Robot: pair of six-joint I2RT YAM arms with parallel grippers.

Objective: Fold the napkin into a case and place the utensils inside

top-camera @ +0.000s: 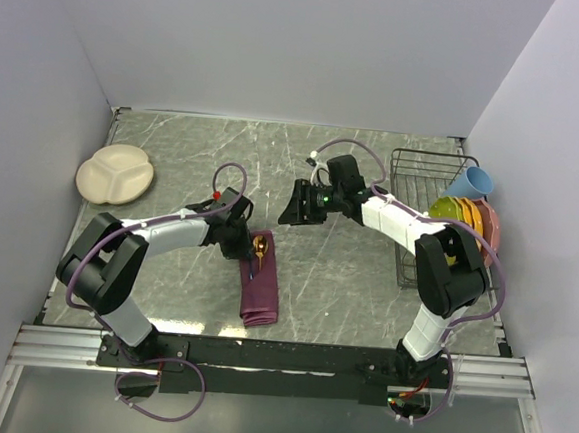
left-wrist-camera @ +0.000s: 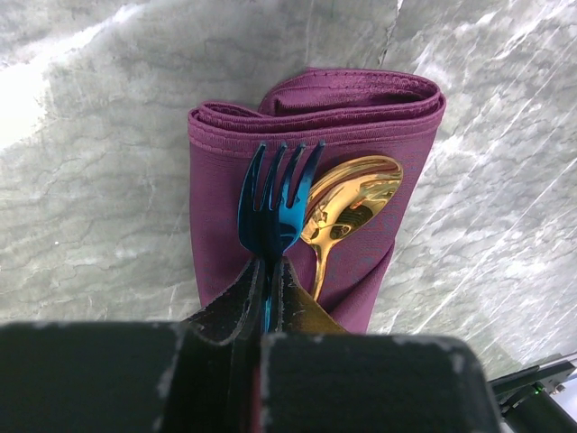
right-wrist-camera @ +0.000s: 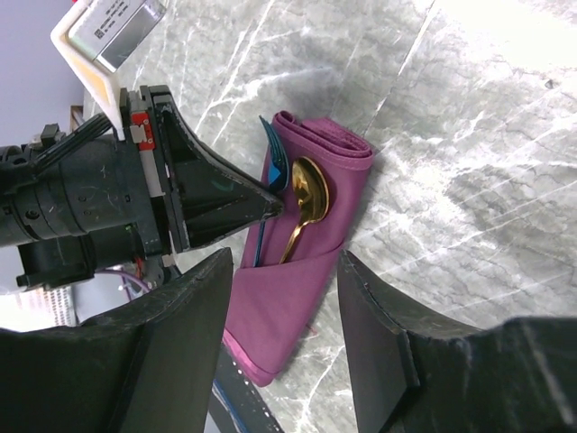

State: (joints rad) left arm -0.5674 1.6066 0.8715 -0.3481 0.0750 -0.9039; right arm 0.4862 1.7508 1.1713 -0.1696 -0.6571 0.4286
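We find the case (top-camera: 261, 290) lying as a narrow maroon strip on the grey marbled counter (top-camera: 343, 301), near the middle and just ahead of the left arm's wrist. The left jaws are clamped together on the handle of the blue fork (left-wrist-camera: 275, 203), whose tines rest on the cloth close to the strip's rolled far end. Just beside it, touching the fork's head, lies the gold spoon (left-wrist-camera: 352, 198), bowl up on the cloth, its handle slipped under a diagonal fold of the case. The right jaws stand apart with nothing between them, hovering above the counter beyond the far end of the case and pointing back at it. A cream divided plate (top-camera: 117, 175) sits well apart at the far left.
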